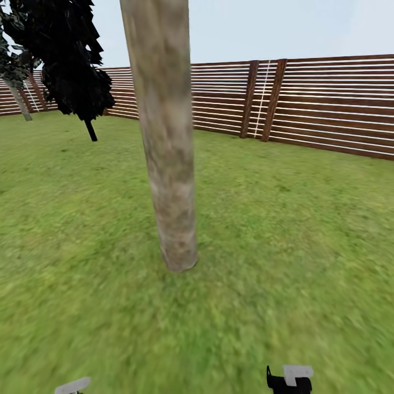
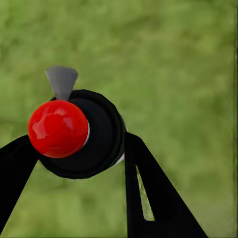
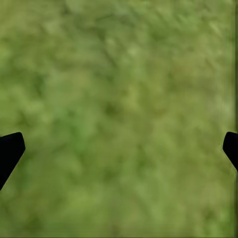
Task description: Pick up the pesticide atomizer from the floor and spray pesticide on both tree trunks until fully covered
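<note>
Left gripper [image 2: 79, 148] is clamping the pesticide atomizer [image 2: 84, 134]: black round body sitting between the two black fingers [image 2: 153, 193], glossy red ball cap facing the wrist camera, grey wedge-shaped nozzle tab sticking out past the cap. Only blurred lawn [image 2: 188, 64] is lying beyond the atomizer. Right gripper [image 3: 119, 148] is standing wide apart with nothing between its fingertips [image 3: 10, 148], just grass beyond them.

In the head view, both grippers are sitting at the near edge, left gripper [image 1: 72, 386] and right gripper [image 1: 290, 378]. Tree trunk [image 1: 164, 137] is standing ahead of them, between the two and a bit nearer the left one's side: thick, smooth, mottled beige-grey, leaning slightly, base meeting the lawn [image 1: 295, 230] well ahead of both grippers. No white specks are showing on the bark.

Open grass is running all round the trunk. Wooden slat fence [image 1: 328, 104] is closing the far edge, well beyond the trunk. A black-foliaged tree [image 1: 71, 60] with a thin dark stem is standing far ahead on the left gripper's side, well apart from the trunk
</note>
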Available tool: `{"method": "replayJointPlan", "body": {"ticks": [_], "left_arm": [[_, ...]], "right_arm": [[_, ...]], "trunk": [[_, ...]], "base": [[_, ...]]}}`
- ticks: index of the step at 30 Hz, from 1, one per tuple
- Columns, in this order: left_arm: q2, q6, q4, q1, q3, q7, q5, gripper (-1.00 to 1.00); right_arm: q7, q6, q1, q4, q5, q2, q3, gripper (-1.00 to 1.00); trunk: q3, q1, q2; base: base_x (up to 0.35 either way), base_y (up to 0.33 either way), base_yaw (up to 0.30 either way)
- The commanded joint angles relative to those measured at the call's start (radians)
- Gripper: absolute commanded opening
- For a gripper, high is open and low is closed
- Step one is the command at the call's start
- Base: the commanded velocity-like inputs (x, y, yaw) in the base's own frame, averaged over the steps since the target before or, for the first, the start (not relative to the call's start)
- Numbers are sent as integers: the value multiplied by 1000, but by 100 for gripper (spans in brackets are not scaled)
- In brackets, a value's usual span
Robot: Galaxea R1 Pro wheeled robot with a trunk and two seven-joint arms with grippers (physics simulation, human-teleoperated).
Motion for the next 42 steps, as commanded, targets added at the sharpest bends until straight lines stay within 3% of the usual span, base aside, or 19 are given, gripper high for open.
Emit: {"method": "replayJointPlan", "body": {"ticks": [1,8,10,12,15,16,17,18,19,20,21,22,25,28,29,32,35,38,42], "left_arm": [[0,0,0,0,0,0,0,-100],[1,3,-14,-3,-12,-4,-15,-100],[10,2,-20,-17,-24,-15,-59,-100],[30,2,-23,-21,-51,-51,-167,-100],[56,5,-59,-60,-65,-227,-399,-100],[58,10,-73,-72,-66,-300,-511,-100],[58,18,-83,-78,-67,-337,-603,-100],[57,37,-93,-96,-66,-385,-722,-100],[57,54,-97,-115,-65,-431,-787,-100],[55,66,-99,-134,-64,-495,-827,-100],[55,74,-101,-162,-64,-602,-853,-100],[56,79,-102,-196,-65,-711,-865,-100],[57,129,-103,-273,-67,-895,-873,-100],[50,169,-108,-302,-69,-946,-881,-100],[48,174,-114,-305,-69,-952,-908,-100],[47,180,-130,-306,-66,-957,-988,-100],[32,180,-132,-304,-67,-957,-1001,-100],[-2,180,-141,-305,-68,-957,-1027,-100],[-49,181,-146,-306,-68,-956,-1044,-100]], "right_arm": [[0,0,0,0,0,0,0,100],[0,1,0,-9,-1,0,-1,100],[4,1,0,-40,14,-4,-1,100],[32,2,0,-113,100,-7,7,100],[178,10,0,-235,321,-7,14,100],[277,31,0,-270,410,-6,15,100],[357,60,0,-290,465,-6,15,100],[469,104,-7,-307,519,-6,16,100],[541,126,-19,-318,541,-5,16,100],[603,139,-39,-332,553,-5,16,100],[678,148,-66,-343,562,-5,16,100],[758,152,-96,-349,570,-5,16,100],[920,172,-162,-354,603,0,17,100],[1023,222,-179,-383,625,3,17,100],[1042,230,-181,-388,628,4,17,-100],[1061,237,-183,-394,630,4,18,-100],[1063,237,-184,-397,631,33,19,-100],[1064,237,-184,-401,631,60,20,-100],[1064,238,-184,-419,631,79,20,-100]], "trunk": [[0,0,0],[0,0,0],[0,0,0],[0,0,0],[0,0,0],[0,0,0],[0,0,0],[0,0,0],[0,0,0],[0,0,0],[0,0,0],[0,0,0],[0,0,0],[0,0,0],[0,0,0],[0,0,0],[0,0,0],[0,0,0],[0,0,0]], "base": [[198,-228,0],[189,-193,0],[24,-21,0],[6,-6,0],[1,-1,0],[0,0,0],[0,0,0],[0,0,0],[0,0,0],[0,0,0],[0,0,0],[0,0,0],[0,0,0],[0,0,0],[0,0,0],[0,0,0],[0,0,0],[0,0,0],[0,0,0]]}}
